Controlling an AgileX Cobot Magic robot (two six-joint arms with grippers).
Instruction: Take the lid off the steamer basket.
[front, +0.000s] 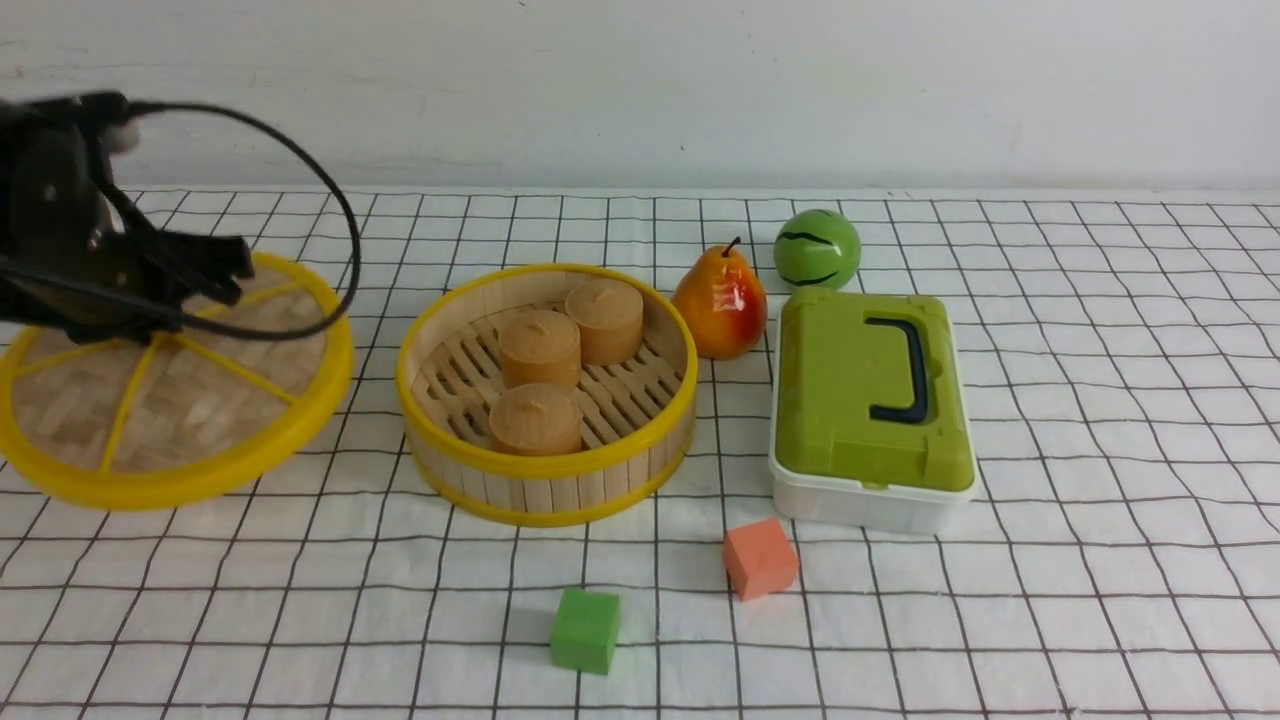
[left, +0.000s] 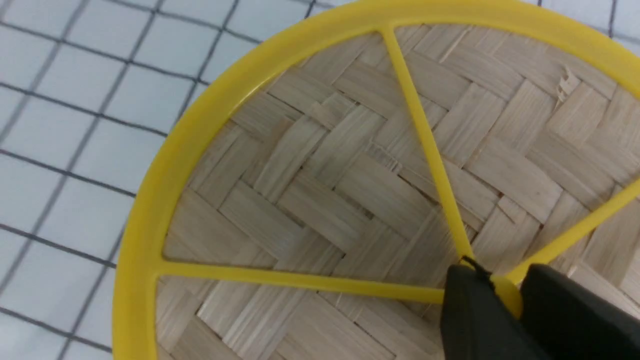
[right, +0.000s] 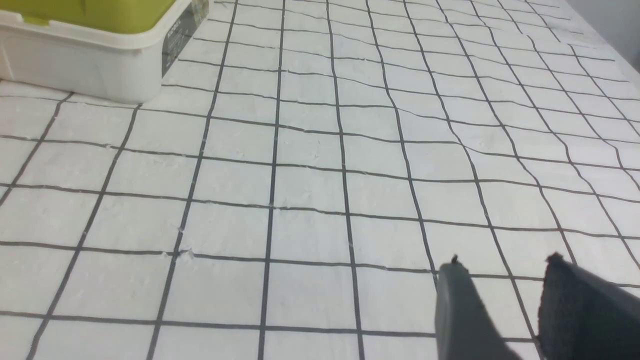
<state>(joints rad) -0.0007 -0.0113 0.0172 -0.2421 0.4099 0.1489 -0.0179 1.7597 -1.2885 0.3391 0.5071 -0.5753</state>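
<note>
Over the left side of the big white cloth with dark squares (front: 1000, 620), the round woven bamboo lid with a thick yellow rim and yellow spokes (front: 200, 400) is off the basket. It is tipped, with its flat face turned up and toward the front edge. It is round, so it has no long way. I cannot tell if its low rim touches the cloth.

The round steamer basket with pale wooden slats and yellow rims (front: 545, 470) sits near the middle, just right of the lid, with a small gap between them. It is open on top.

The black left gripper (left: 500, 280) is squeezed on the yellow hub in the lid's middle, one finger on each side. The black right gripper (right: 502, 265) is over bare cloth on the right side, fingers apart, holding nothing.

I think the lid only needs to be laid flat and let go. Bare cloth lies toward the front edge. The basket side is the tight one.
</note>
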